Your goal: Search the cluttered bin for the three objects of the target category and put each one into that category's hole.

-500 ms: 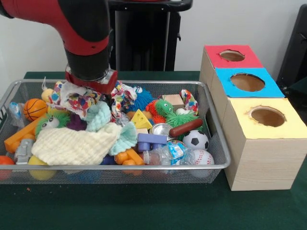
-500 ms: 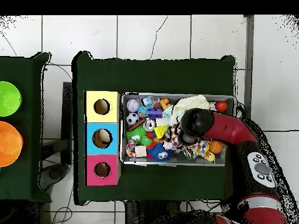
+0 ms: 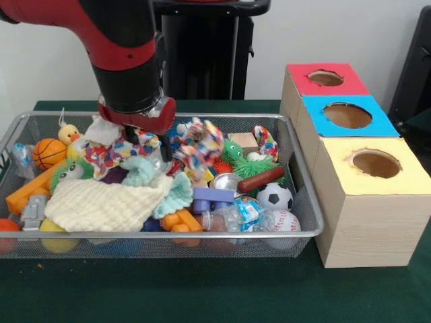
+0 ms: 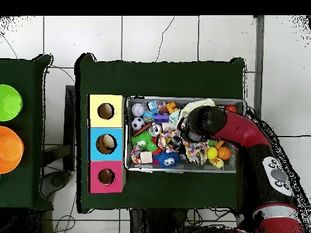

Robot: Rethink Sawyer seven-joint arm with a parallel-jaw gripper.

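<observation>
A multicoloured cloth [image 3: 195,149] lies bunched in the bin [image 3: 306,222], spreading from just under the gripper [image 3: 138,134] out to the right, where a knotted lump of it stands above the other toys. A second patch of the same print [image 3: 108,156] lies left of the gripper, touching it from below. The gripper sits low among the clutter at the bin's back, and its fingers show above the cloth, spread wide open. In front lie a cream towel [image 3: 101,202] and a mint cloth [image 3: 176,192]. A soccer ball [image 3: 275,196], a baseball [image 3: 283,221] and a crushed bottle [image 3: 236,217] fill the front right corner. Beside the bin stand three boxes with holes: yellow [image 3: 376,163], blue [image 3: 347,116], red [image 3: 326,78].
</observation>
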